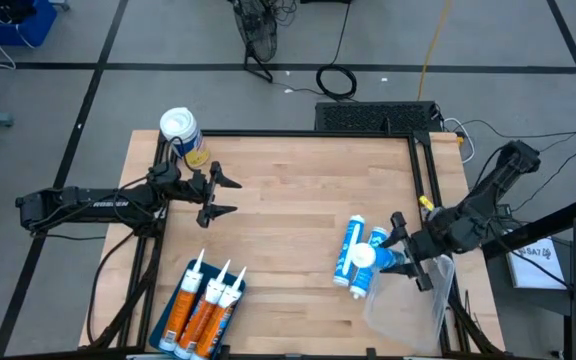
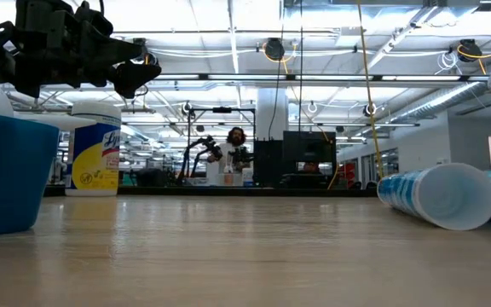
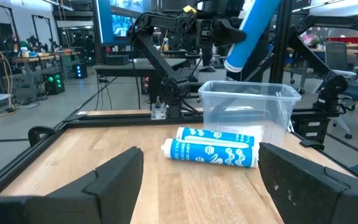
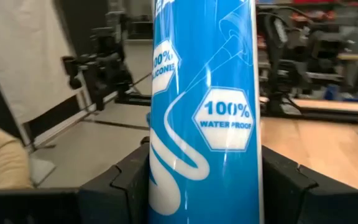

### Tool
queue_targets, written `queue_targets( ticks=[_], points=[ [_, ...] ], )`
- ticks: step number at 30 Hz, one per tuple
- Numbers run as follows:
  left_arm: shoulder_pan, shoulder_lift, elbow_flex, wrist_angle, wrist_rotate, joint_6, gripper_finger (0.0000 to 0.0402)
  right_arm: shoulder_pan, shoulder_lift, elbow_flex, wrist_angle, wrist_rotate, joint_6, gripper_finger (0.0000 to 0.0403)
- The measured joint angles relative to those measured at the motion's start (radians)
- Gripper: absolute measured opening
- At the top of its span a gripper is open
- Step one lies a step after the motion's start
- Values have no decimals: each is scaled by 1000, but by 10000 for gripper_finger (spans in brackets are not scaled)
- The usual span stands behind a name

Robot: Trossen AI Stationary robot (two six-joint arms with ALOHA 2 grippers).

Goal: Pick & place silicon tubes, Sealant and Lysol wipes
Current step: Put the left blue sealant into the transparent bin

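Observation:
My right gripper (image 1: 398, 256) is shut on a blue silicone tube (image 4: 207, 112) and holds it up in the air at the table's right side, beside a clear plastic bin (image 1: 415, 295). Two more blue tubes (image 1: 349, 250) lie on the table to its left. Three orange sealant tubes (image 1: 204, 310) lie side by side at the near left. The Lysol wipes canister (image 1: 181, 134) stands upright on its base at the far left corner. My left gripper (image 1: 224, 196) is open and empty, hovering above the table just near of the canister. My right gripper pinches the tube's round body (image 4: 166, 186) between its two fingers, one on each side, and the fingers (image 4: 126, 183) lie across the tube. The tube is lifted clear of the table and steeply tilted above the bin (image 3: 253, 31), with its white end (image 1: 365, 257) pointing up.
Black frame rails (image 1: 423, 170) run along the table's far and right edges. The clear bin (image 3: 247, 109) sits at the near right corner. The middle of the wooden table is bare. A blue object (image 2: 7, 175) stands close to the low camera at the left.

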Motion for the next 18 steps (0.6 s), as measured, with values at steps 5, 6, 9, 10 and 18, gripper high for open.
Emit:
queue_targets(
  ticks=[5, 6, 9, 10, 18],
  points=[
    [0, 0, 0, 0, 0, 0, 310, 114, 10, 46, -136, 68, 173, 202],
    [0, 0, 0, 0, 0, 0, 310, 140, 16, 51, -142, 61, 208, 202],
    [0, 0, 0, 0, 0, 0, 310, 237, 39, 64, -132, 60, 296, 202],
    [0, 0, 0, 0, 0, 0, 310, 267, 48, 65, -134, 60, 321, 202],
    [0, 0, 0, 0, 0, 0, 310, 414, 134, 65, -415, 62, 640, 202]
  ],
)
